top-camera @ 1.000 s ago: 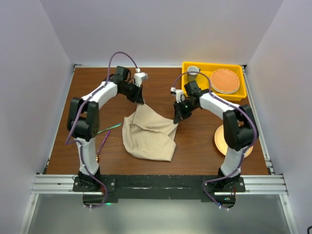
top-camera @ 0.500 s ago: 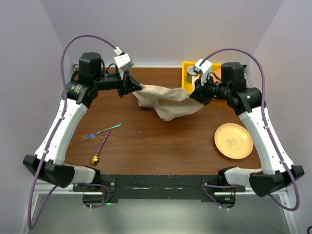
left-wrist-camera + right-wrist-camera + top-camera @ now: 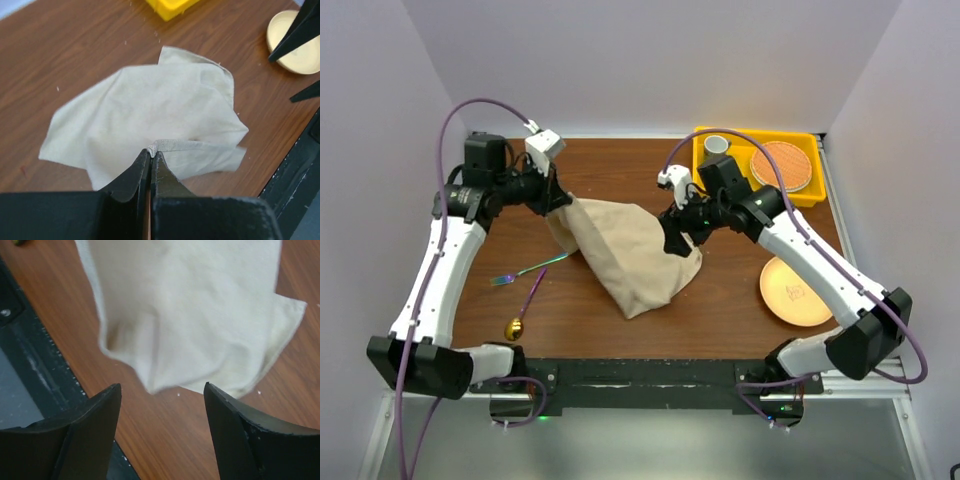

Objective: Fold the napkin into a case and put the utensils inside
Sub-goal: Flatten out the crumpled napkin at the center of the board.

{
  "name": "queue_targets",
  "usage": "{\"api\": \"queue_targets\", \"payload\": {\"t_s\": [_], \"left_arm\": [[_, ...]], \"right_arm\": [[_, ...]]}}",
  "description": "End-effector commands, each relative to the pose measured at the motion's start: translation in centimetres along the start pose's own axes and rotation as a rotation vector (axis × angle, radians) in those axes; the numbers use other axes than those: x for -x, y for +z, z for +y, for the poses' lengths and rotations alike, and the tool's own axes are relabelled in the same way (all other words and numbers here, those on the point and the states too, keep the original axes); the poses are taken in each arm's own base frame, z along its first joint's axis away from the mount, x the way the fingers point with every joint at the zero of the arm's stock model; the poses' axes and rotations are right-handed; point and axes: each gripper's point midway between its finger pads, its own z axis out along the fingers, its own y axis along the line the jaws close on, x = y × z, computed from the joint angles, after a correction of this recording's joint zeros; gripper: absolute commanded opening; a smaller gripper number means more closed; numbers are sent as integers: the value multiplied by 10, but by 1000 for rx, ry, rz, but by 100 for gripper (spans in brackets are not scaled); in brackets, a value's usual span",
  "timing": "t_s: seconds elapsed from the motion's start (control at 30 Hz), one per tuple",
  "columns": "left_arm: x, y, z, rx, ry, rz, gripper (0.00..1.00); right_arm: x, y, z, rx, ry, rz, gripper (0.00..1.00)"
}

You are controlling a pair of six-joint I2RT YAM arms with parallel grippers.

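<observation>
Napkin [image 3: 630,255]: half a second ago it hung stretched between both arms near the far edge. It now hangs from the raised left gripper, slumped and crumpled toward mid-table, unfolded, with no case formed. Finding: this reads as a lift of the napkin, so folding has yet to start.

Left gripper [image 3: 557,200]: fingers pressed together on a hem at the napkin's far-left corner.

Right gripper [image 3: 678,238]: fingers wide apart, gripping nothing. The cloth is just beyond them; contact unclear.

Fork [image 3: 532,268] and spoon [image 3: 523,308] lie left of the napkin, apart from it.
</observation>
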Motion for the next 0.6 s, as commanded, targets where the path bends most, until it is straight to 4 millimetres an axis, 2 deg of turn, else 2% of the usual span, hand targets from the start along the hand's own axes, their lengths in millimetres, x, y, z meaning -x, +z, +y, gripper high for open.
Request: {"api": "queue_targets", "payload": {"t_s": [0.0,0.03,0.1,0.13,0.17,0.27,0.33,0.37,0.43,0.57], "left_arm": [[-38,17,23,55,-41,87,0],[-57,21,29,78,-48,131,0],[-71,24,35,97,-46,156,0],[-85,26,41,123,-61,188,0],[-91,28,44,132,-71,201,0],[-110,32,51,163,-130,237,0],[-124,34,54,180,-171,258,0],[-129,34,56,186,-183,269,0],[-138,32,63,227,-211,292,0],[-144,26,76,293,-273,302,0]], "right_arm": [[-20,-13,-30,-129,28,32,73],[-34,-10,-31,-126,38,63,73],[-48,-5,-28,-109,48,91,72],[-59,0,-28,-103,61,116,71],[-63,4,-28,-99,69,118,71],[-59,18,-29,-78,92,94,67],[-51,33,-20,-15,118,75,65],[-45,34,-15,7,110,57,65],[-37,49,0,70,93,47,64],[-19,78,26,86,-5,16,64]]}}
